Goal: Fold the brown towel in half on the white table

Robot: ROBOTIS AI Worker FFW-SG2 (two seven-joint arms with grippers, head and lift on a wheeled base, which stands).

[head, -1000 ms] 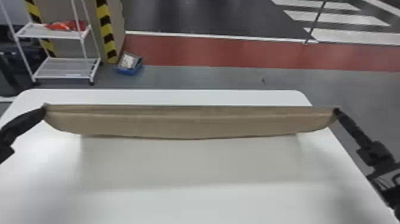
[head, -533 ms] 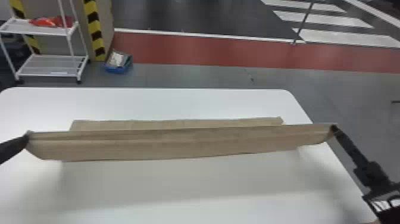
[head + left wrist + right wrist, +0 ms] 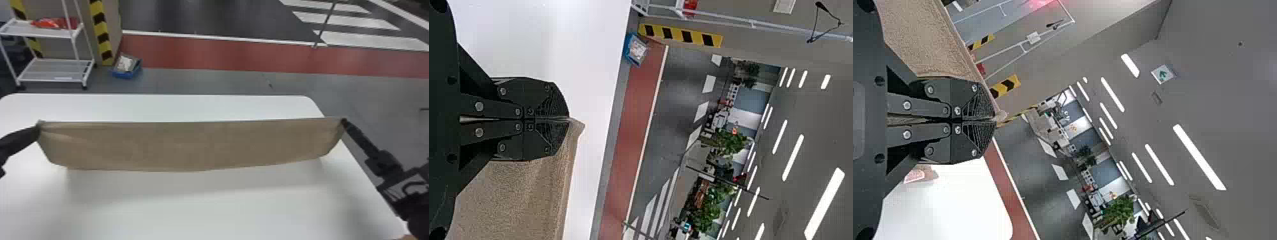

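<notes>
And there it was, the brown towel [image 3: 191, 145], stretched wide over the counter [image 3: 204, 217] between my two grippers! On my left, the left gripper [image 3: 39, 125] had one top corner; across on my right, the right gripper [image 3: 344, 122] had the other, out beyond the counter's side edge in the head view. The top edge ran taut and nearly straight from one to the other, while the cloth hung below it, its lower edge curving up toward both ends. Small creases fanned out from the left corner.

Over to the left wrist view: fingers [image 3: 554, 102] pressed together, cloth pinched between them, a bit of corner poking past the tips. Same story in the right wrist view, fingers [image 3: 978, 142] clamped on the towel, a little tuft showing at the tips! A soft shadow lay on the near part of the counter. Whether the hanging cloth touched the surface, I couldn't tell.
</notes>
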